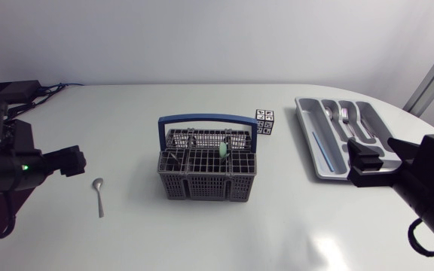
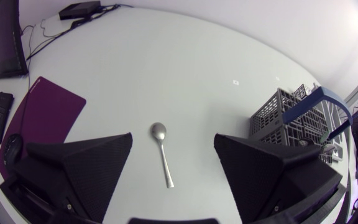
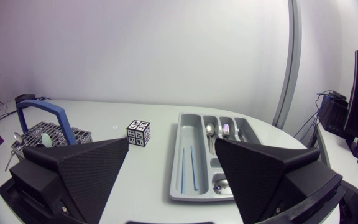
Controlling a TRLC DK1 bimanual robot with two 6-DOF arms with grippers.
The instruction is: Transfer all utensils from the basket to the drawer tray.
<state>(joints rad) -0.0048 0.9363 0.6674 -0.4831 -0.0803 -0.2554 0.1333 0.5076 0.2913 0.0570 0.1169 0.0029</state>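
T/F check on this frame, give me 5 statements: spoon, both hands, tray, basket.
1. A spoon lies on the table, outside the basket. True.
2. The left hand is shut on that spoon. False: it is open, and the spoon lies untouched on the table.
3. The drawer tray is empty. False: it holds cutlery, including a fork.
4. A green-tipped item stands in the basket. True.
5. The right hand is open and holds nothing. True.

Spoon [image 1: 98, 196] left of basket [image 1: 207, 167]; tray [image 1: 339, 135] right, w/ utensils.
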